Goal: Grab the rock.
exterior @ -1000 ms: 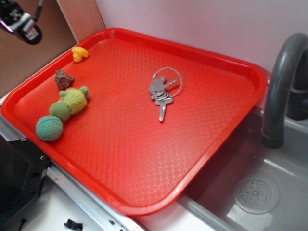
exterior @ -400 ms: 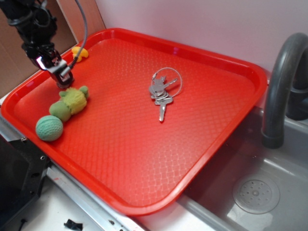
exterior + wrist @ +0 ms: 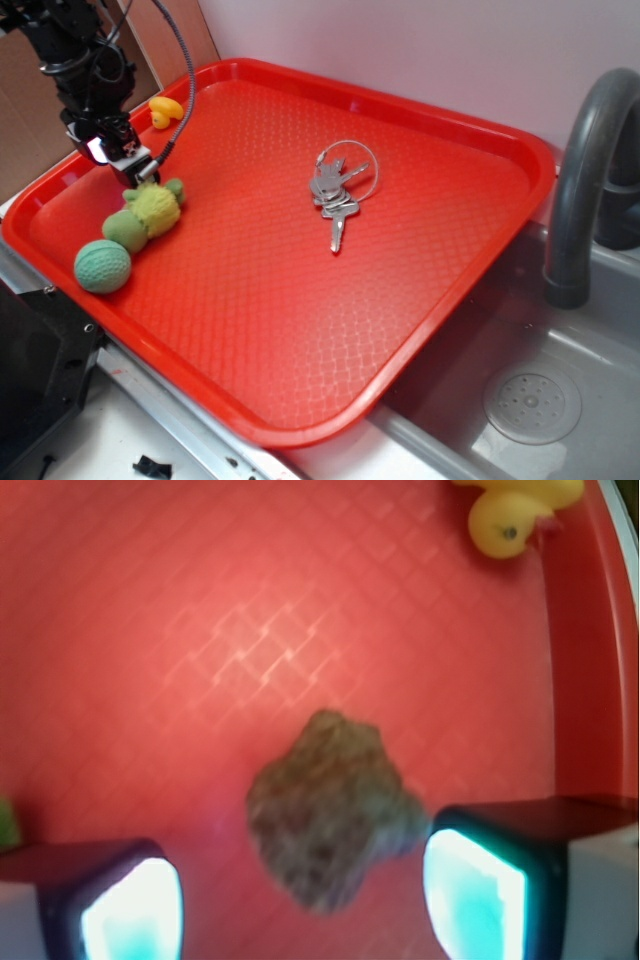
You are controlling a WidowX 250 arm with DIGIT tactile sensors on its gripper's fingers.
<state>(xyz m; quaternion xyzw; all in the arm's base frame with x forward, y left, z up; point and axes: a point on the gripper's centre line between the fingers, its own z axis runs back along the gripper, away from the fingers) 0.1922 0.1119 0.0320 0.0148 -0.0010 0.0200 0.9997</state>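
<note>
Right now the big red tray [image 3: 420, 250] holds a few small things. Over its far left side hangs the gripper [image 3: 300, 900], low down near the fuzzy toy [image 3: 148, 212] and the green ball [image 3: 102, 266]. Its two fingers [image 3: 470, 885] are spread apart. The rock [image 3: 328, 808] lies on the tray between them, touching neither one as far as I can see. A little yellow duck [image 3: 512, 512] sits well apart from it. So the lining up looks done. I think the squeezing and lifting are not yet done.
</note>
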